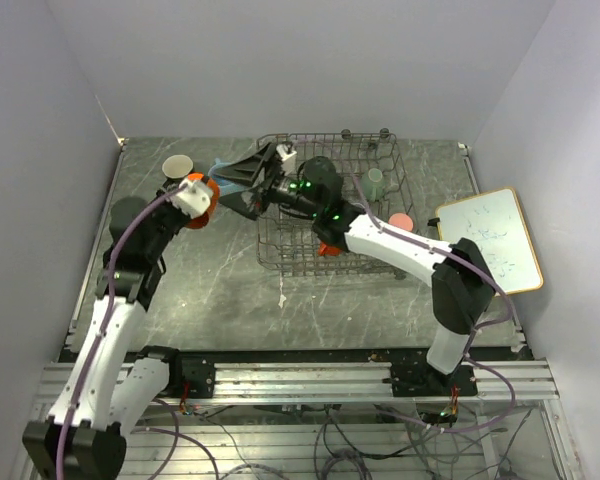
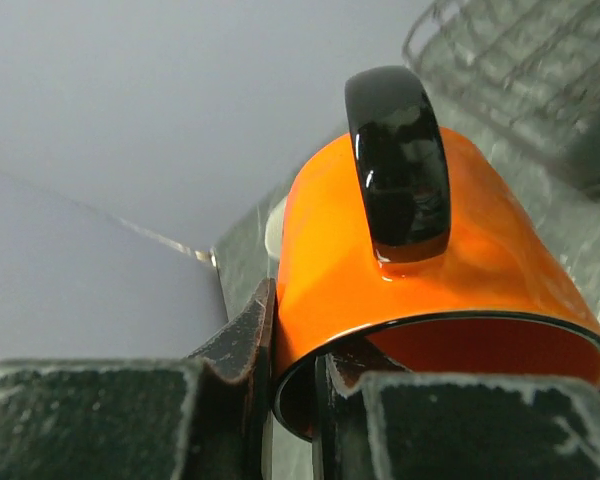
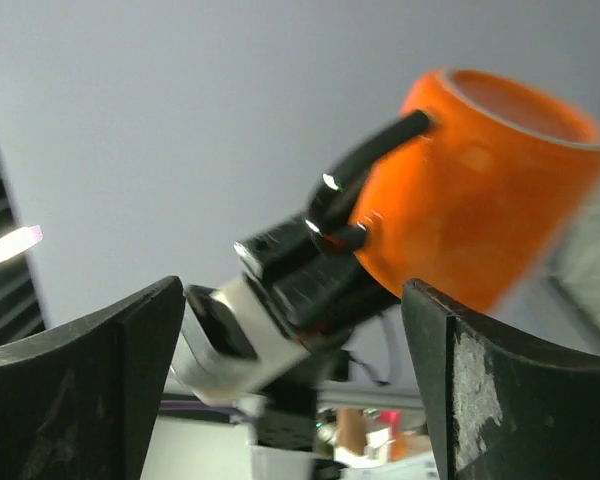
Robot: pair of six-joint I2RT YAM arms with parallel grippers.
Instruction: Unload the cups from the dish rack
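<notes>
So here's what we've got: the left claw is clamped on the orange mug. One finger sits outside the wall and the other is tucked inside the rim. The mug lies on its side in that grip, black handle at 12 o'clock and its mouth facing down in the wrist view.

From the top view we place the mug outside the rack, just off its left side at about 9 o'clock, over the tabletop. We can't tell from up there whether it touches the surface, but in the right wrist view it hangs tilted against the bare wall, a bit blurry.

The right claw is wide open and gripping nothing. Its two fingers stand well apart, and the mug and the left claw show in the gap beyond them. It reaches across the rack's top-left corner and points at 9 o'clock toward the mug.

In the rack we can pick out a green cup around 2 o'clock and a pink tumbler near the right wall at roughly 4 o'clock. A whiteboard lies at 3 o'clock of the rack.
</notes>
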